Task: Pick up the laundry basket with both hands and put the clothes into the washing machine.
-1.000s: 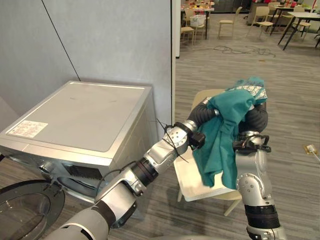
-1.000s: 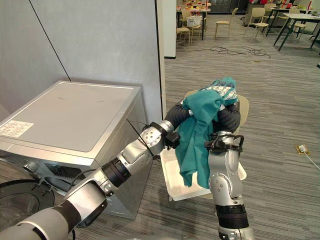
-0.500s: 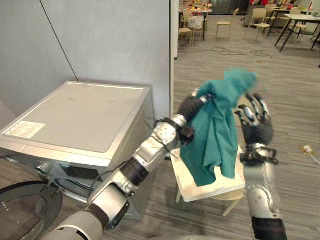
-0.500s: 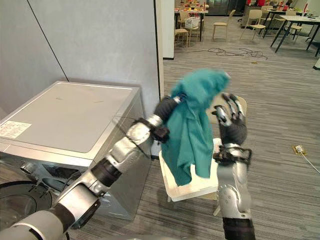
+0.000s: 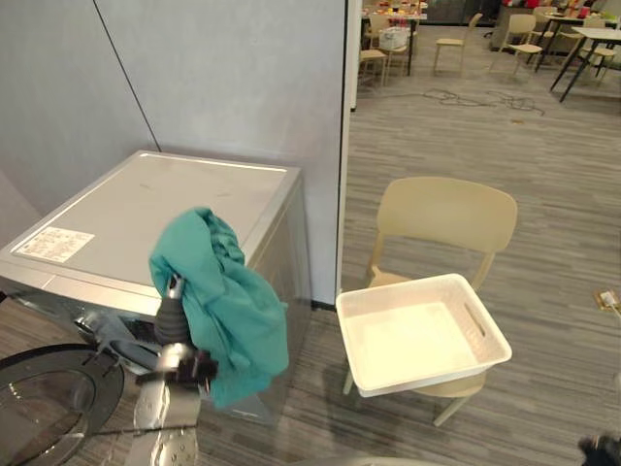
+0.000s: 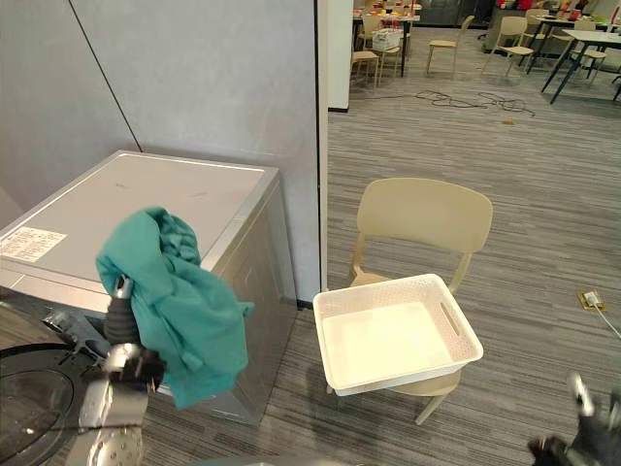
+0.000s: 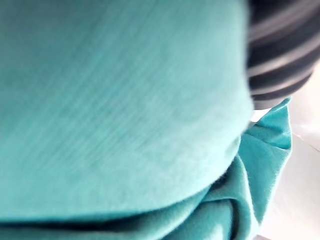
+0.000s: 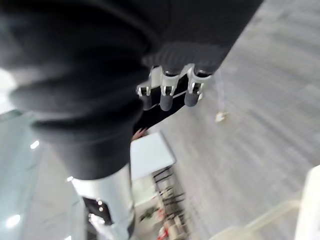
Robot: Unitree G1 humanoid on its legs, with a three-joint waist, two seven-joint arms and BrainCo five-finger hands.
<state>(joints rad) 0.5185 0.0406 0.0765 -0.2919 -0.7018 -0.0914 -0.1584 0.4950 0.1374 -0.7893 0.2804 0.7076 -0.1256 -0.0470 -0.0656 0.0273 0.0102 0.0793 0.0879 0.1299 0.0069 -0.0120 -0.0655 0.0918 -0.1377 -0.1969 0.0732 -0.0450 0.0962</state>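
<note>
Pointing upward before washing machine (image 5: 146, 209), left robot hand (image 5: 173, 309) draped in teal garment (image 5: 233, 316).

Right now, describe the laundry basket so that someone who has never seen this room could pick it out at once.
To the right of the silver washing machine stands a beige chair. The laundry basket sits on its seat. Unlike the chair under it, it is white: a rectangular, empty tub with a slot handle in its side wall.
</note>
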